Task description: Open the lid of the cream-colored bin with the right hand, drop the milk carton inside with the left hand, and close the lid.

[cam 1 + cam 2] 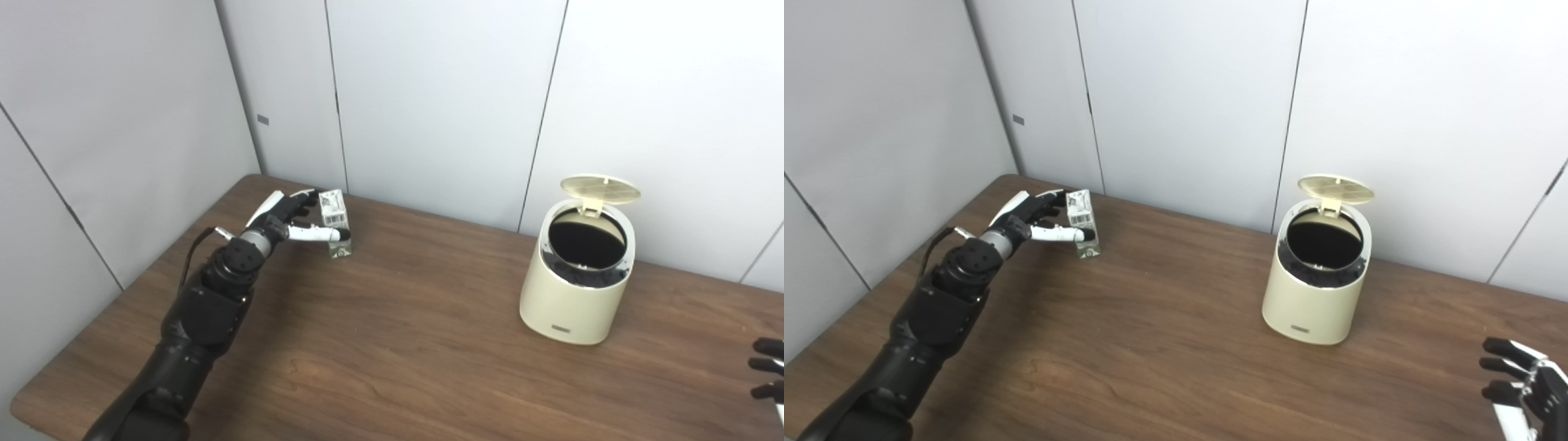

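Milk carton point(334, 223) upright, left hand point(283, 219) fingers around it (contact unclear), right hand point(1519, 383) cropped, fingers apart.

On the table point(392, 343), the milk carton point(335, 223) stands far left of the bin point(576, 288).

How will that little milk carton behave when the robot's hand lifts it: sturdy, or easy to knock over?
The milk carton looks tall for its small base, so a sideways nudge could probably tip it. Its thin cardboard-like walls may dent under a hard squeeze. It seems light, so the left hand, with fingers around it, should lift it easily.
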You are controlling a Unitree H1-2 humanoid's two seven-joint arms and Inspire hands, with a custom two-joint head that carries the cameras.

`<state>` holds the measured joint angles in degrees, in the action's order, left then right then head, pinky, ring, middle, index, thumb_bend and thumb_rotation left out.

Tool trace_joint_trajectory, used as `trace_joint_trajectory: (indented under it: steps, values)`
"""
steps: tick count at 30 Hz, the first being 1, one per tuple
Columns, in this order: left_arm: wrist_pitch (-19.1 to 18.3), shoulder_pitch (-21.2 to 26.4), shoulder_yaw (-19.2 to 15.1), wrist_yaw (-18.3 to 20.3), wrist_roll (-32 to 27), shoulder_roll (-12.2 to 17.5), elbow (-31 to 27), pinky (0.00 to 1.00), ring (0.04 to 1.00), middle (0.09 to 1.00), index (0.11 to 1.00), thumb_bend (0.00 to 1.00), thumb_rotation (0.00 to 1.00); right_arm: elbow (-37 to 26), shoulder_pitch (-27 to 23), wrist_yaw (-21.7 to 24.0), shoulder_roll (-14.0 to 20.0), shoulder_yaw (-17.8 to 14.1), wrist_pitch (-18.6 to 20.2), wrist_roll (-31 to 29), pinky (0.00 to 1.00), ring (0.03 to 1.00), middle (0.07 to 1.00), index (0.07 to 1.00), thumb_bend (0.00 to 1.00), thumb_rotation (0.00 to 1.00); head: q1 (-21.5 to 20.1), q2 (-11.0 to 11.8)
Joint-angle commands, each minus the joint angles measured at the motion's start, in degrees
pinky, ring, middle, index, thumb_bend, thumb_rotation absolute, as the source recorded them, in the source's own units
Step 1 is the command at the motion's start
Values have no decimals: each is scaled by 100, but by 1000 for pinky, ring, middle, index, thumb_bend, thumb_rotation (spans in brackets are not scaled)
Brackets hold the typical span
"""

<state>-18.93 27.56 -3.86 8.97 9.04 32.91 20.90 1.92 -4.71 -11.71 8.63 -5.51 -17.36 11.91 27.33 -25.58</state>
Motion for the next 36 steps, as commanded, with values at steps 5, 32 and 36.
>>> trace_joint_trajectory:
  steps: [5,32,36]
  values:
    - [373,229,-2,-186,95,108,-108,811,888,903,921,1000,285,-88,210,40,25,-19,-57,79,387,607,664,636,733,891,-37,-32]
    - [1154,406,183,-1783,904,-403,803,337,421,496,482,517,2,-498,394,201,-24,-16,342,26,424,641,689,658,650,851,-142,-119]
    - [1093,398,128,-1878,886,-468,789,321,405,502,468,516,0,-362,362,182,13,-19,181,78,443,655,698,669,621,863,-142,-119]
